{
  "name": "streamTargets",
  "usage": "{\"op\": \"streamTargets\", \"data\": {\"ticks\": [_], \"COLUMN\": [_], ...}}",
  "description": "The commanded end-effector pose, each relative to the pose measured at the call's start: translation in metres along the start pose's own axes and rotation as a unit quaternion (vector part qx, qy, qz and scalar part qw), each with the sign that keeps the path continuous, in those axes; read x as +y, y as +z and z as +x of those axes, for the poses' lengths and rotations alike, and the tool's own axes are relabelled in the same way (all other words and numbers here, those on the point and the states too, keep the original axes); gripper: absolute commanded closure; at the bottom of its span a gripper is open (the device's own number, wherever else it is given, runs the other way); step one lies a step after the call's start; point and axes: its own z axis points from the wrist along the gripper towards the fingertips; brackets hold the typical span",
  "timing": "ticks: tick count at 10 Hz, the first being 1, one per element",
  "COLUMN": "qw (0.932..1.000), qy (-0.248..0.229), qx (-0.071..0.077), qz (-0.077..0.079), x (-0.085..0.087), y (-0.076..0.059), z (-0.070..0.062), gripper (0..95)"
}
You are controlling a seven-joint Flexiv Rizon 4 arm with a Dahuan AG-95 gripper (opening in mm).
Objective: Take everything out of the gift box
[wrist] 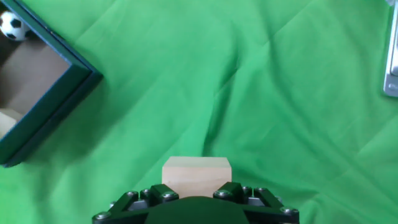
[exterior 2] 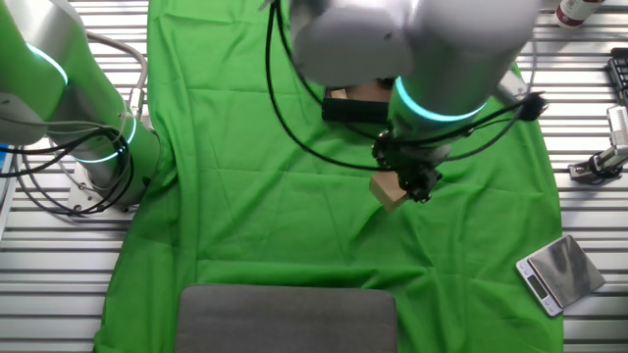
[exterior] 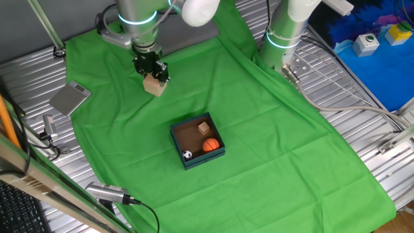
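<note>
A cube [exterior: 154, 85] is held clamped in the gripper [exterior: 154, 76] over the cloth [exterior: 272, 142], away from the box [exterior: 197, 141]. Its height above the cloth cannot be judged well; if released high, it could bounce or roll.

Robotics lab. Slatted metal counter [exterior: 362, 123] draped with green cloth [exterior: 259, 149], second arm base [exterior: 284, 32] bolted on. Loose cables [exterior: 336, 103], small scale [exterior 2: 559, 275], keyboard [exterior: 19, 210] at the near-left edge.

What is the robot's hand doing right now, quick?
Gripper: closed on a small tan wooden cube, held over the green cloth, away from the dark teal gift box.
</note>
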Motion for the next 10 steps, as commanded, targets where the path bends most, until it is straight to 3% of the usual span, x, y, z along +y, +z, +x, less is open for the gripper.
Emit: {"op": "streamTargets", "data": {"ticks": [1, 10], "qw": [1.0, 0.9997], "qy": [0.001, 0.004], "qx": [-0.004, -0.022], "qz": [0.001, 0.013], "x": [-0.001, -0.006], "y": [0.008, 0.034], "z": [-0.002, -0.013], "gripper": [95.0, 95.0]}}
